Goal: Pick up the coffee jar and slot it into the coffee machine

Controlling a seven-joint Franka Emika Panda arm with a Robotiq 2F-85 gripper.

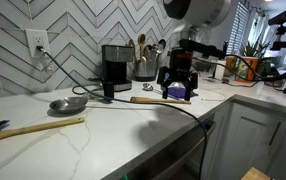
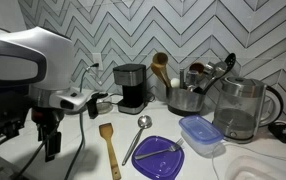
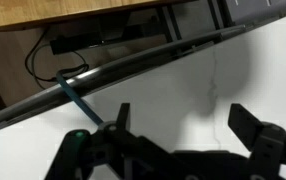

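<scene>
The black coffee machine (image 1: 117,62) stands against the tiled wall and shows in both exterior views (image 2: 131,85). A small dark shape (image 1: 109,90) sits low at its front. It could be the coffee jar, but I cannot tell it apart from the machine. My gripper (image 1: 178,86) hovers above the white counter, well away from the machine, at the near left in an exterior view (image 2: 48,143). In the wrist view the gripper (image 3: 183,125) is open and empty, with bare counter between its fingers.
A steel canister of utensils (image 1: 143,66) stands beside the machine. A purple plate (image 2: 161,158), a blue container (image 2: 201,135), a wooden spatula (image 2: 110,150), a ladle (image 2: 138,135) and a glass kettle (image 2: 243,108) are on the counter. The counter edge (image 3: 133,62) is close.
</scene>
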